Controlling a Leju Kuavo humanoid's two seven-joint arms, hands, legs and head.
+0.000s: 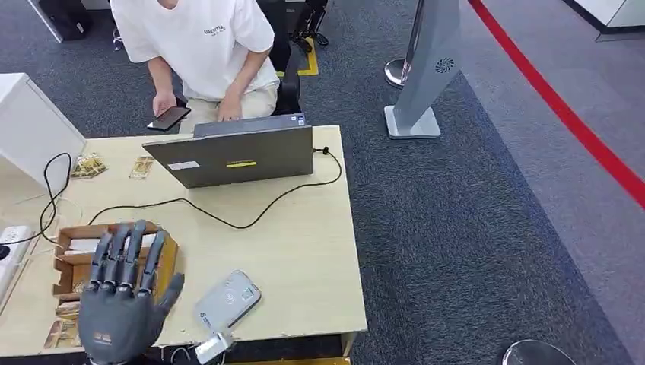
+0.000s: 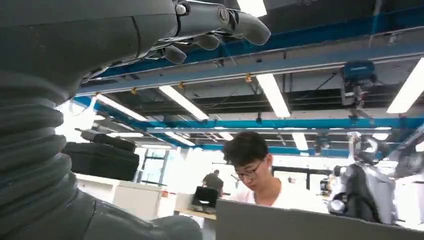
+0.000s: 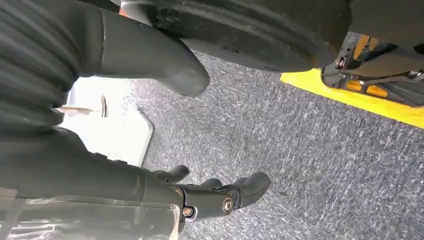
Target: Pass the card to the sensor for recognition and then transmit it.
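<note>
My left hand (image 1: 122, 293) hovers tilted up above the counter (image 1: 304, 251), fingers (image 1: 135, 251) spread and holding nothing, stretched out over the cardboard box (image 1: 72, 262) where the cards seem to lie; I cannot pick out a single card. The box sits directly under and just ahead of my fingertips, so the reach is down, not sideways. The grey sensor (image 1: 228, 299) lies just to the right of this hand, its long axis slanting away from me. My right hand (image 3: 220, 192) hangs over the carpet, fingers open and nearly straight, empty. The person's shirt (image 1: 201, 46) bears small writing I cannot read.
</note>
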